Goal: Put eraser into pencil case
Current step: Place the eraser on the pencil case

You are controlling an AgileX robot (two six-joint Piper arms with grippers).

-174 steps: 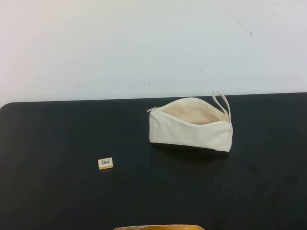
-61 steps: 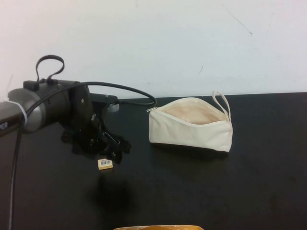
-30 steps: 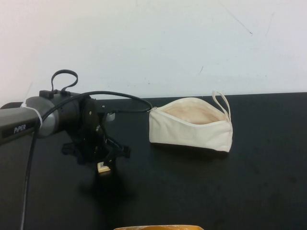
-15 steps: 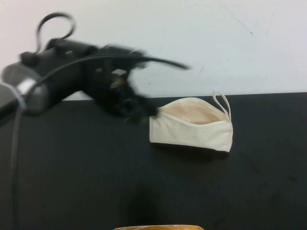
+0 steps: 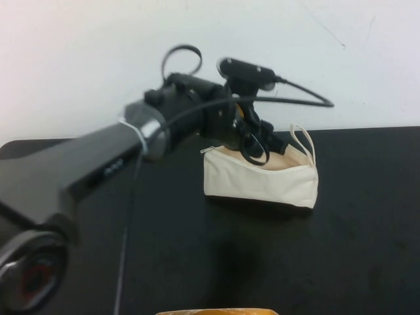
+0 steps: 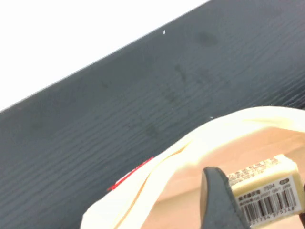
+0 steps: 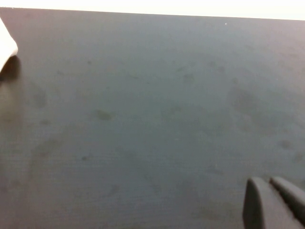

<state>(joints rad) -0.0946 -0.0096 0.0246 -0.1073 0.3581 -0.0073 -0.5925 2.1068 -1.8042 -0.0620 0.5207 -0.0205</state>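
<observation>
The cream-white pencil case (image 5: 262, 182) lies on the black table (image 5: 341, 262), right of the middle, with its zip open and its loop strap at the right end. My left gripper (image 5: 260, 140) hangs over the open mouth, shut on the eraser. In the left wrist view the tan eraser (image 6: 265, 191), barcode label up, sits between the fingers (image 6: 218, 200) just above the peach lining (image 6: 186, 191). My right gripper (image 7: 272, 198) shows only in the right wrist view, shut and empty, low over bare table.
A white wall runs behind the table's back edge. A tan object (image 5: 216, 311) pokes in at the front edge. The left arm (image 5: 85, 170) stretches across the left half of the table. A pale corner (image 7: 6, 46) shows at the edge of the right wrist view.
My left gripper closed on the eraser on the table at the left, lifted it, and swung right and back to above the pouch's open mouth. The pouch has not moved.
</observation>
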